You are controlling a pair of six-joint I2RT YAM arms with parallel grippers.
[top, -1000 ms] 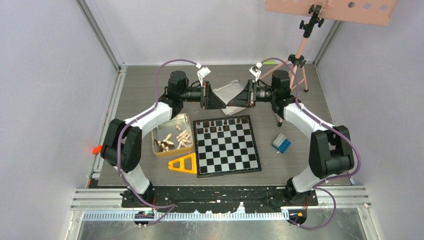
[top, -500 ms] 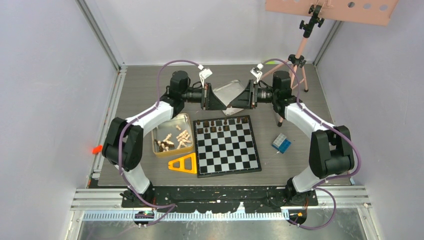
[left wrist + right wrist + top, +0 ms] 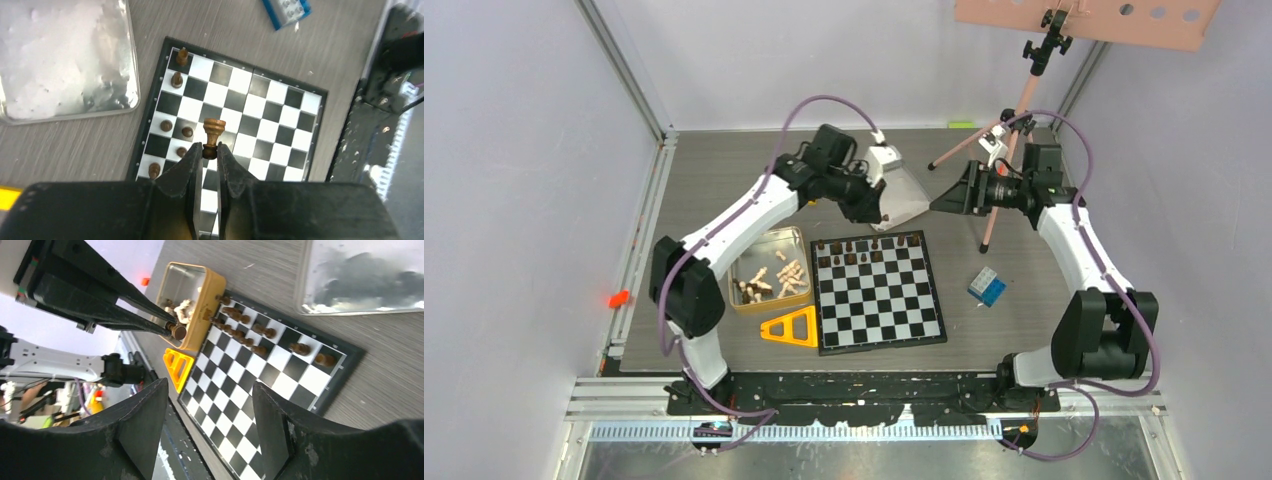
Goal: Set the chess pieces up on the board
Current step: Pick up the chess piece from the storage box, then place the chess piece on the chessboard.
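Table bears board, tin, lid, yellow triangle, blue block

silver tin lid, gold tin, yellow triangular block, blue brick, pink tripod stand

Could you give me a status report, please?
Left gripper shut on dark chess piece, off the board. Right gripper open, empty. Nothing in the way.

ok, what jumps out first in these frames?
The left gripper is shut on a dark chess piece, holding it above the board, whose two far rows already carry dark pieces. The right gripper hangs open and empty beyond the board's far right corner. Pale pieces lie in the gold tin left of the board.
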